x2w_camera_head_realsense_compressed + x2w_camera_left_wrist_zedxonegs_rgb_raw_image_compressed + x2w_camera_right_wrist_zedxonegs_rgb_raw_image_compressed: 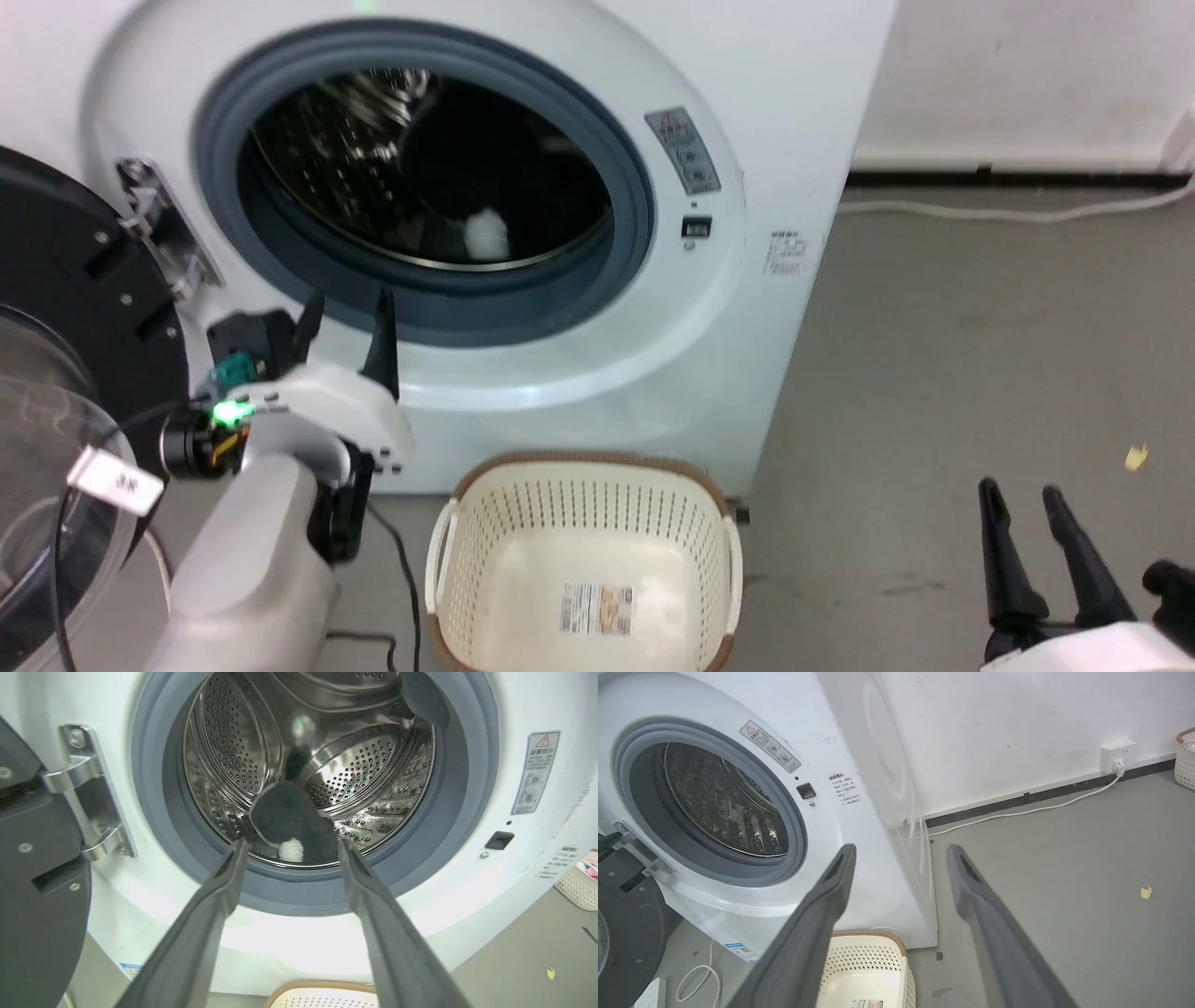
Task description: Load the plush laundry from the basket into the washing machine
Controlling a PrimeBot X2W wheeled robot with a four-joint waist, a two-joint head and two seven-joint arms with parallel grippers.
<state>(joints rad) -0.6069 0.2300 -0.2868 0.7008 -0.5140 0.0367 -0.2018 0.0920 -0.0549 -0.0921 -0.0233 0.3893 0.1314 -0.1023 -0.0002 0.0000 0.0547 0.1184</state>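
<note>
Not much legible here tbh. The washing machine [528,700] has a grey warning sticker [535,772] beside the port with a red triangle sign on top, but the print is too small to read. Same for the printed lines [558,861] below it. The label [597,607] on the bottom of the basket [579,464] is blurry, and I can't make out the marks on the white cable tag [117,481].

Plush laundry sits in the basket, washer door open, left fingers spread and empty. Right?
No. The plush laundry lies inside the washing machine drum, per the left wrist view; the basket has none. The door is open, left fingers spread and empty: correct.
</note>
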